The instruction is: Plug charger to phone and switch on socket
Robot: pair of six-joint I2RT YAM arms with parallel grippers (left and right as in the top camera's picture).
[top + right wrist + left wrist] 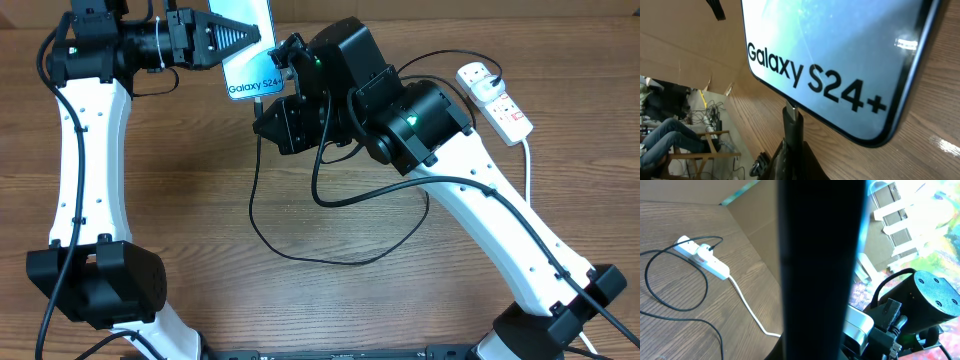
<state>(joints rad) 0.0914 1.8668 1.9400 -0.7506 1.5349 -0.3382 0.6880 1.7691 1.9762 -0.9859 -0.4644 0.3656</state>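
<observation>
Seating the connector looks like the step in hand.

Overhead, the left gripper (222, 42) is clamped on the side of the phone (247, 55), which sits near the far edge of the table (180, 220) and appears raised off it. The right gripper (268, 108) sits just below the phone's bottom edge, pinched on the tip end of the charger (300, 250). The cable loops slackly across the wood toward the socket (497, 100) at the right, where a plug appears already seated.

In the left wrist view, the phone (820, 270) fills the centre as a dark band and hides that gripper's fingers. The socket (707, 260) lies well apart, its white lead (747, 305) trailing away.

In the right wrist view, the connector tip (791, 117) meets the phone's (840, 45) bottom edge under the "Galaxy S24+" text. I cannot tell whether it has entered the port.

To do this well, I would keep the tip in line with the phone's long axis and push straight, not at an angle. The left arm should brace against the push. The cable's slack should prevent any tug. The switch remains for afterwards.
</observation>
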